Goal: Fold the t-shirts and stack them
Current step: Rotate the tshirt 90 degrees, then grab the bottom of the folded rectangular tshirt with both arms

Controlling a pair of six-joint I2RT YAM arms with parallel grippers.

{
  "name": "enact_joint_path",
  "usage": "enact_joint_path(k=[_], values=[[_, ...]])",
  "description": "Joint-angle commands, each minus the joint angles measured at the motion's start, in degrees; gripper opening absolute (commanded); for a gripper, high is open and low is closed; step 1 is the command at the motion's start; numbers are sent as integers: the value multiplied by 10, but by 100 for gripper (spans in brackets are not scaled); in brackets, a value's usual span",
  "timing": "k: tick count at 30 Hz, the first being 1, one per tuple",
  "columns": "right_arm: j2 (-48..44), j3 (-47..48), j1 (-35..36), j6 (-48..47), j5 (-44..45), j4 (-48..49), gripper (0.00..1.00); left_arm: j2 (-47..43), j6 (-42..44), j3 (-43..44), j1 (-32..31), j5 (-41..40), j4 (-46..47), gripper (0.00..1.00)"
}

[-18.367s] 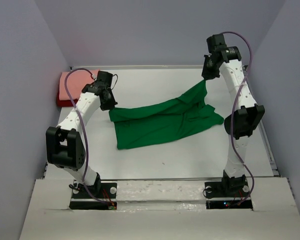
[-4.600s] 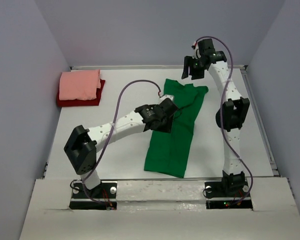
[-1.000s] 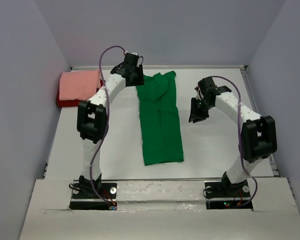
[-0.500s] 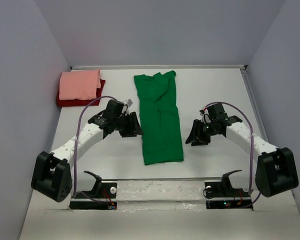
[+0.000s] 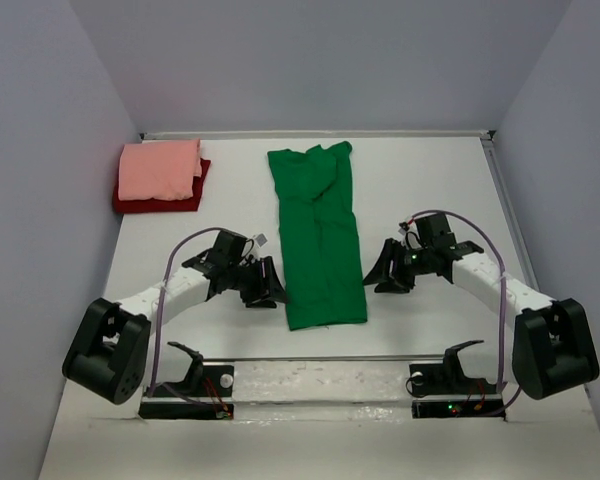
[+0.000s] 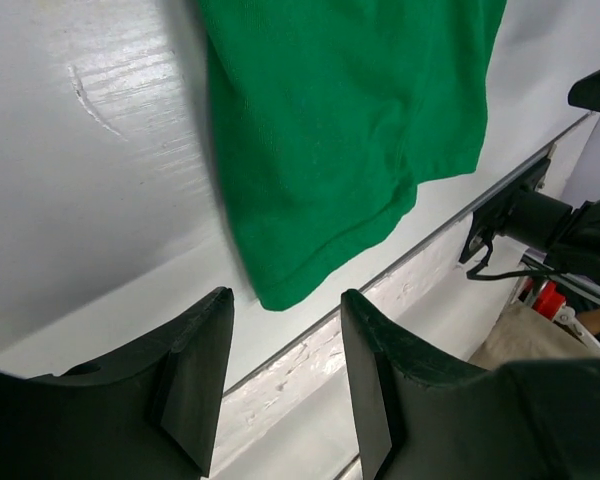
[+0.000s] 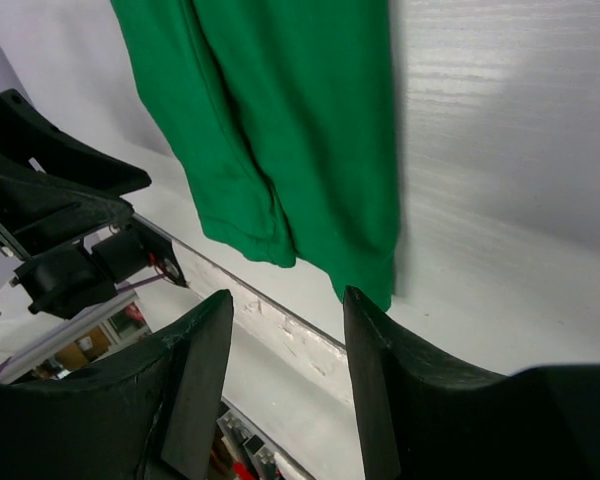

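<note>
Lying beside left claw (image 6: 285,298): green t-shirt (image 6: 340,130)

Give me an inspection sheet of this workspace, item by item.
Surface: white table, light scratch near the front.
Job's things: green t-shirt folded into a long strip, centre; salmon-pink t-shirt folded on dark red t-shirt, far left corner.
Clutter: nothing seen.
Grippers: left gripper and right gripper open, empty, flanking the strip's near end.
Cables: purple cables loop along each arm, off the cloth.
Surroundings: plain grey walls.
</note>
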Motion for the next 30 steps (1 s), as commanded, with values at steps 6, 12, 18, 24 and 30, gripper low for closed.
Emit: enact_joint_path(k=[6, 12, 18, 24, 30], values=[[39, -15, 5, 22, 33, 37, 54, 39, -18, -7, -1, 64, 62, 57], [34, -36, 5, 9, 65, 27, 54, 39, 0, 27, -13, 2, 1, 57], [33, -36, 5, -4, 109, -7, 53, 41, 6, 52, -37, -104, -87, 56], [13, -37, 16, 1, 122, -25, 53, 40, -18, 25, -68, -122, -83, 56], [4, -42, 21, 3, 124, -34, 53, 47, -52, 15, -111, -119, -75, 56]])
